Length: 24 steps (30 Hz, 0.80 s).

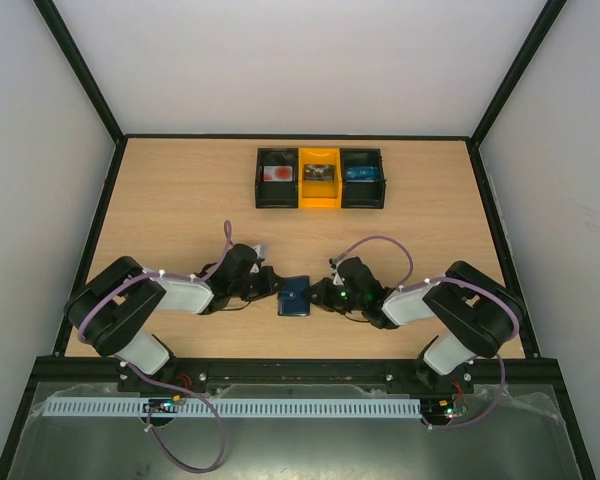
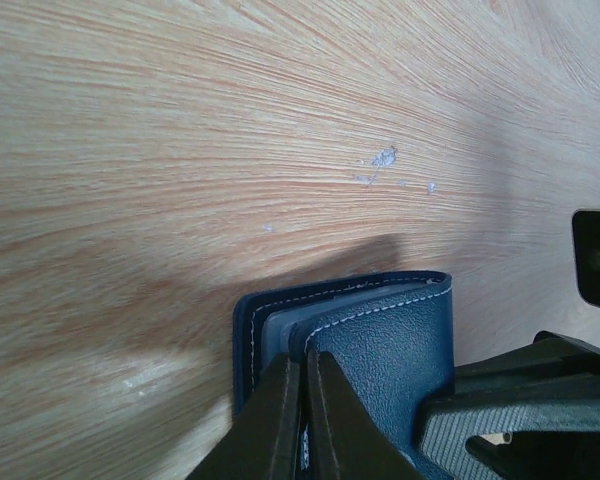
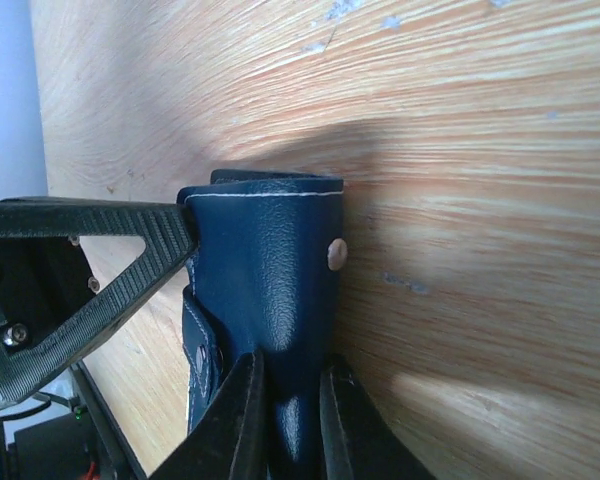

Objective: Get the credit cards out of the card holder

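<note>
Where the left arm reaches inward over the wooden table (image 1: 180, 200), the left gripper (image 2: 302, 375) has its fingers pressed tightly together. They nip a thin leaf at the near edge of the card holder (image 2: 380, 340), and the tips sit on the seam where the outer navy cover meets the pale grey-blue lining. From the far side, one of those fingers touches the holder's upper corner.

Between the two grippers, close to the near edge of the table and about midway across it, the card holder is folded, with white stitching along its rim. It casts a soft shadow on the wood. I cannot tell whether it rests on the surface or hangs just clear of it. A small round stud (image 3: 336, 254) shows on the cover facing the right wrist camera.

On the right, the right gripper (image 3: 292, 365) straddles the folded holder with one finger on each face, pinching its full thickness.

Well apart, at the far side, stands a row of three bins (image 1: 319, 200): black, yellow, black.
</note>
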Available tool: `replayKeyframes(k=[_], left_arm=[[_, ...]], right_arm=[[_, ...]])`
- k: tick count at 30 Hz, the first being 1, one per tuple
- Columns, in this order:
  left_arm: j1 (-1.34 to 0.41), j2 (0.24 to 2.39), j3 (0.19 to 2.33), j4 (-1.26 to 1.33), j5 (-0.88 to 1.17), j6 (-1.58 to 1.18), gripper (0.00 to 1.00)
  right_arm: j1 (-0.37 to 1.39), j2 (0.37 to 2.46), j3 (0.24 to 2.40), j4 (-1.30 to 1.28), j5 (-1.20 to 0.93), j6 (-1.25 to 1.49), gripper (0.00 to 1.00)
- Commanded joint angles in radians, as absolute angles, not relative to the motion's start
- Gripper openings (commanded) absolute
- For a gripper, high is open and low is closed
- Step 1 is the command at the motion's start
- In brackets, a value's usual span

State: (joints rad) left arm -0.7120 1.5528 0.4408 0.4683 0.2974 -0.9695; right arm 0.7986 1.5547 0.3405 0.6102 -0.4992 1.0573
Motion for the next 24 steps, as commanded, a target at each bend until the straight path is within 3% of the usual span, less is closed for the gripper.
replayKeyframes(k=[1, 9, 19, 24], left_arm=[[-0.733, 1.560, 0.423, 0.461, 0.333, -0.967, 0.02], [-0.733, 1.526, 0.437, 0.398, 0.317, -0.956, 0.05], [-0.754, 1.300, 0.560, 0.046, 0.153, -0.845, 0.50], [-0.791, 1.222, 0.618, -0.055, 0.107, -0.812, 0.60]], right_arm=[[0.830, 1.568, 0.309, 0.664, -0.498, 1.077, 0.04], [0.829, 1.481, 0.311, 0.606, -0.465, 1.071, 0.02], [0.830, 1.295, 0.327, 0.395, -0.401, 1.043, 0.02], [0.830, 1.252, 0.353, 0.336, -0.391, 1.041, 0.02]])
